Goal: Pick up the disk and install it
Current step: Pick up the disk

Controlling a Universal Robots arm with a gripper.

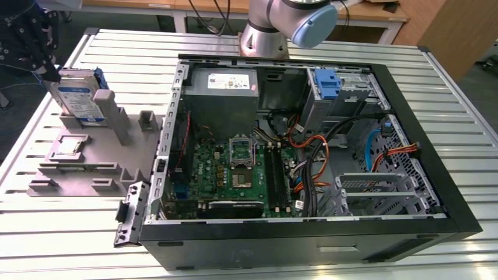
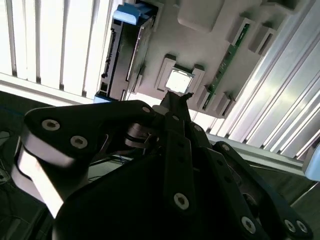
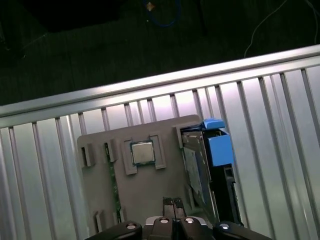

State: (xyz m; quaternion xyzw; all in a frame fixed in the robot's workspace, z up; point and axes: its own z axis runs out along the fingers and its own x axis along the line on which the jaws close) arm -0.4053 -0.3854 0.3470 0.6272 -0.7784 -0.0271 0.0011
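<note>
One empty gripper (image 1: 51, 76), fingers pressed together, is hovering with the upright disk (image 1: 78, 96) at its four o'clock in the exterior view.

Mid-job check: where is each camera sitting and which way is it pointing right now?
Exterior view: off the arm, high, looking down at the table, computer case and arm.
First wrist view: on the arm, looking down past the gripper at the fixture.
Second wrist view: on the arm, looking along the shut fingers toward the fixture.
Shared: all three show the disk standing in the fixture.
</note>
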